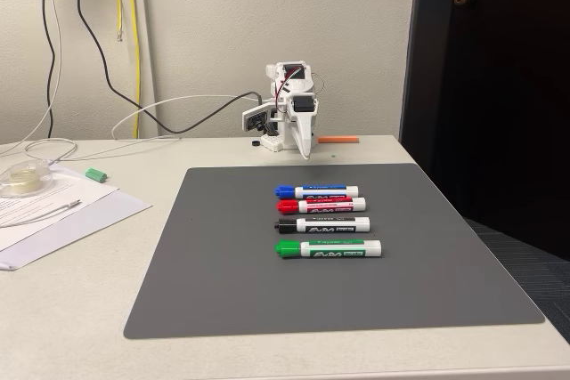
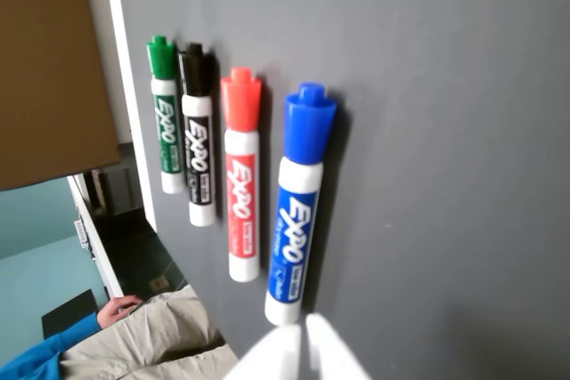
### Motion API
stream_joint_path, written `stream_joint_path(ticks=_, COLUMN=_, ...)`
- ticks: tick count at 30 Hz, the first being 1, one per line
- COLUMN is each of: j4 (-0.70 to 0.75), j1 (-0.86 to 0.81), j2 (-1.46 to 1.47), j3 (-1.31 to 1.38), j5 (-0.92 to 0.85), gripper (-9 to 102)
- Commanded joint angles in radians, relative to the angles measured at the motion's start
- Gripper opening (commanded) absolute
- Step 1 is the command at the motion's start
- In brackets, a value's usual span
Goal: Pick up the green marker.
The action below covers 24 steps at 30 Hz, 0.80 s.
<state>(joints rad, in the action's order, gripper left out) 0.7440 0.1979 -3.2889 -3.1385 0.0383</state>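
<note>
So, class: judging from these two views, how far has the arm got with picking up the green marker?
Nothing is done yet. The green marker lies flat on the grey mat, nearest the camera in the fixed view, in a row with the black, red and blue markers. The arm sits folded at the table's back, its tool shut on nothing. The reach, grasp and lift are all left.

A pale table (image 1: 80, 309) carries a dark grey mat (image 1: 223, 282), white papers (image 1: 53, 211), a tape roll (image 1: 22, 178), and an orange stick (image 1: 337, 140) near the arm's base
</note>
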Motion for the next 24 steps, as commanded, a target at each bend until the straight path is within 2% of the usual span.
stream_joint_path(ticks=1, j4=0.002, j1=0.005, j2=-0.006, j3=0.006, j5=0.005, gripper=0)
stream_joint_path(ticks=11, j4=-0.011, j1=0.005, j2=-0.006, j3=0.006, j5=0.032, gripper=0)
stream_joint_path(ticks=18, j4=-0.129, j1=0.029, j2=0.018, j3=0.009, j5=-0.008, gripper=4)
stream_joint_path(ticks=21, j4=-0.213, j1=0.029, j2=0.221, j3=0.094, j5=-0.012, gripper=6)
stream_joint_path(ticks=24, j4=-0.222, j1=0.021, j2=0.548, j3=0.311, j5=-0.005, gripper=7)
